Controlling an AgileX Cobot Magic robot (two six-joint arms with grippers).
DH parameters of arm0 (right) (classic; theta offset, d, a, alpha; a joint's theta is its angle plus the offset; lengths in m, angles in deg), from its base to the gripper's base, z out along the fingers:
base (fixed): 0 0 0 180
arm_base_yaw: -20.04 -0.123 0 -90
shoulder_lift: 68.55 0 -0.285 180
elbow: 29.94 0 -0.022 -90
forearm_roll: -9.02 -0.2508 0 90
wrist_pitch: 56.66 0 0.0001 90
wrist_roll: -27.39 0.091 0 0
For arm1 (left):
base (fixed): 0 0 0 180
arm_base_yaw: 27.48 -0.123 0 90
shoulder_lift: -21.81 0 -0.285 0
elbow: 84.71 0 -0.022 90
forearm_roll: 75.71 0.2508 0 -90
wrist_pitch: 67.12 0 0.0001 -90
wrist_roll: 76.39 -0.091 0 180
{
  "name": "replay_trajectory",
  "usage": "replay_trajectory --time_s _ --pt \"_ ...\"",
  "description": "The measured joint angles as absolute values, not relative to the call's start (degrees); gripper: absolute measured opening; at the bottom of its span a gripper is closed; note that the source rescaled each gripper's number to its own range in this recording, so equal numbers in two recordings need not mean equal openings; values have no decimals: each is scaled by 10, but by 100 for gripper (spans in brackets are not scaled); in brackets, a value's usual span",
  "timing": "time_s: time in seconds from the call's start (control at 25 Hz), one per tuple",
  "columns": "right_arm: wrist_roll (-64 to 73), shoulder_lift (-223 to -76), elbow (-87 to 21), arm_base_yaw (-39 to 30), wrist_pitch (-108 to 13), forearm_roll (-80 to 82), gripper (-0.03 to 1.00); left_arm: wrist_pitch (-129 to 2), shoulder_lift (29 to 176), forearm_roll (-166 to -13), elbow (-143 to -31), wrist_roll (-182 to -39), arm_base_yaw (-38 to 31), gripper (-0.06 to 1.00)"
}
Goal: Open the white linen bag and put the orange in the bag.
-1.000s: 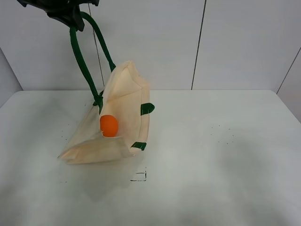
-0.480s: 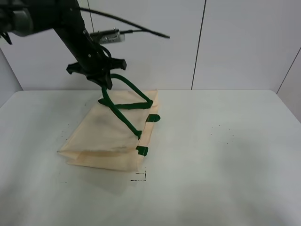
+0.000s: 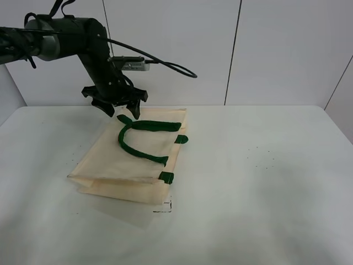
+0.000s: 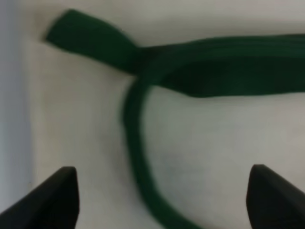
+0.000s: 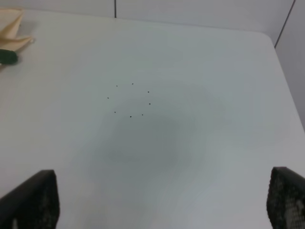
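Note:
The white linen bag (image 3: 129, 163) lies flat on the table, its dark green handles (image 3: 144, 126) lying loose on top of it. The orange is not visible in any view. My left gripper (image 3: 120, 110) hovers just above the bag's far left edge, open and empty. In the left wrist view the left gripper (image 4: 164, 202) stands open over the cream cloth (image 4: 214, 138), with a green handle (image 4: 224, 67) curving between the fingertips (image 4: 55, 198). My right gripper (image 5: 157, 207) is open over bare table, well to the right of the bag.
The white table (image 3: 259, 182) has a small black mark (image 3: 164, 206) in front of the bag and several dark specks (image 5: 131, 101) on the right. A bag corner (image 5: 12, 28) and a green tab (image 5: 7, 56) show in the right wrist view. Wall panels stand behind.
My left gripper came down from high up and let go of the handle. The bag dropped from hanging open to lying flat. The orange, seen inside it before, no longer shows.

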State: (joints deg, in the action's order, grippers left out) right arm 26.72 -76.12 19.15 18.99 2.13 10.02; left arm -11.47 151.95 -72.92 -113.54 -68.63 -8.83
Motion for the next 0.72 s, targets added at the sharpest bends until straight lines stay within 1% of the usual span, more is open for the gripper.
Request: replay_trajectory --time_s 0.16,0.52,0.72 --pt "267 -761 192 190 21 100 100 -112 1520 -711 -1135 -676 -116 94" --pt "267 -761 192 190 21 100 100 -83 1520 -704 -1135 -696 -228 93" --pt "267 -761 192 190 21 100 100 -54 1512 -703 -1123 -697 -248 93"
